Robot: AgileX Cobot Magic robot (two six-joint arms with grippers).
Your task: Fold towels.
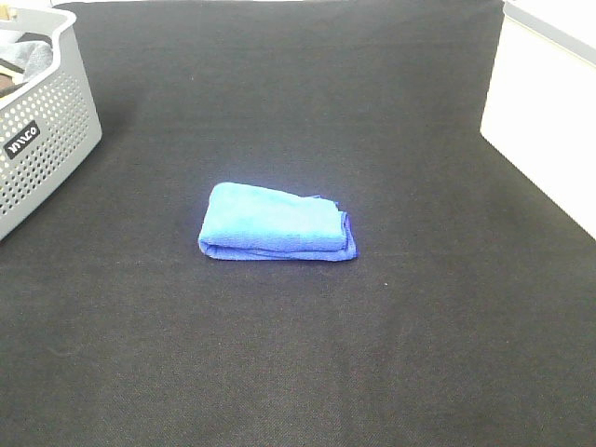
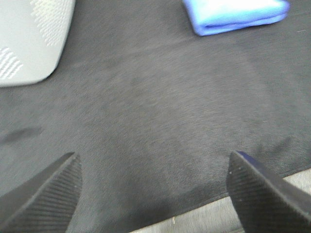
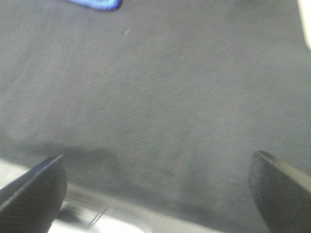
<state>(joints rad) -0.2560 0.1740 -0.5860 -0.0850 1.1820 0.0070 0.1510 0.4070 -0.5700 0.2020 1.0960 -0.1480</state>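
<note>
Black ribbed fingers of the left gripper [image 2: 154, 194] and right gripper [image 3: 156, 191] are seen spread wide, holding nothing, near the surface's front edge. The folded royal-blue microfibre towel [image 1: 276, 223] lies mid-surface on the black cloth surface [image 1: 391, 354]; a grey perforated plastic basket [image 1: 37, 130] stands at the far-left corner.

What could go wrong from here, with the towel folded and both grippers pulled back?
1. The folded blue towel looks loosely stacked, its right edges uneven; a further grab might spring the layers open.
2. The left gripper and right gripper are both open wide and high over the black table cover; a finger could snag the cloth if lowered.
3. The grey perforated basket sits close on the left; a sweeping left arm might knock it.
</note>
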